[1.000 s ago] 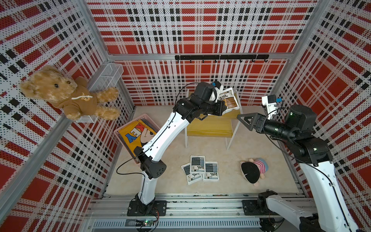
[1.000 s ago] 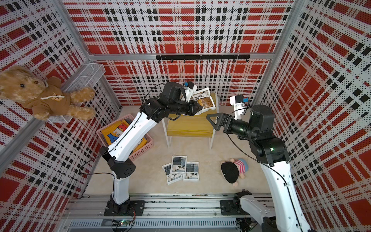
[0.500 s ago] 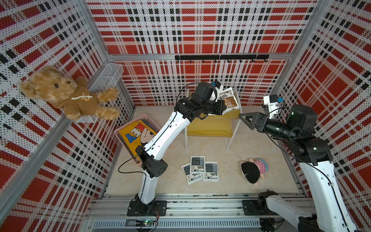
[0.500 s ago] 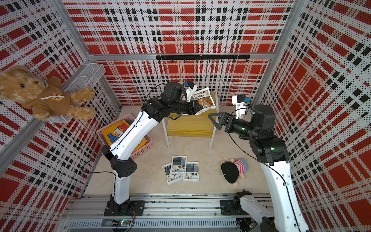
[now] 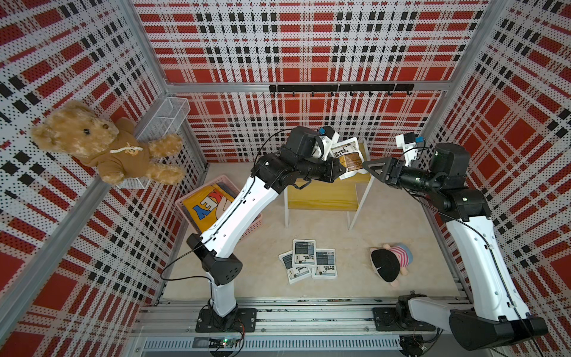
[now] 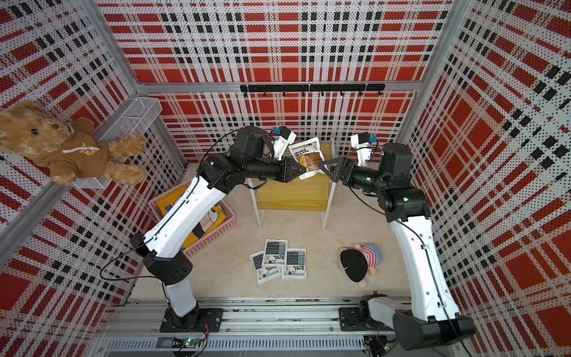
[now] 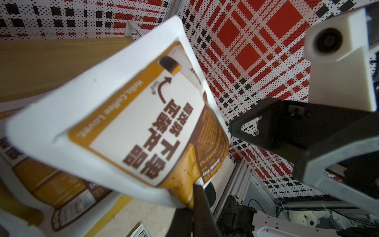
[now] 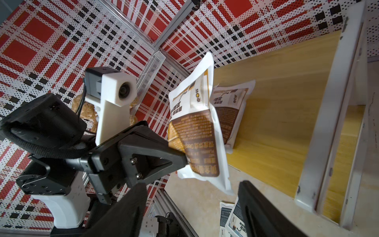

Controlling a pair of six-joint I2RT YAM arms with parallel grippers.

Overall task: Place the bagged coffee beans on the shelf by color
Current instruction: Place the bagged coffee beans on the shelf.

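Robot test cell in a lab, not a lived-in room. Perforated wall panels printed in red, black and white plaid [image 5: 309, 46] box the space in on three sides, framed by bare aluminium corner posts [image 5: 145, 46]. A white-and-black left robot arm [image 5: 234, 210] and its matching right arm [image 5: 482, 253] are bolted to a grooved aluminium base rail [image 5: 309, 318], well behind the left arm's black claw [image 5: 341, 168]. A loose black cable [image 5: 176, 276] and a small green circuit board [image 5: 227, 341] sit by that rail. Staged props: a black hook rail [image 5: 340, 88] on the wall ahead of the claw, and a brown teddy bear in a brown hoodie [image 5: 102, 145] against a white wire basket [image 5: 163, 119], far to the claw's left.
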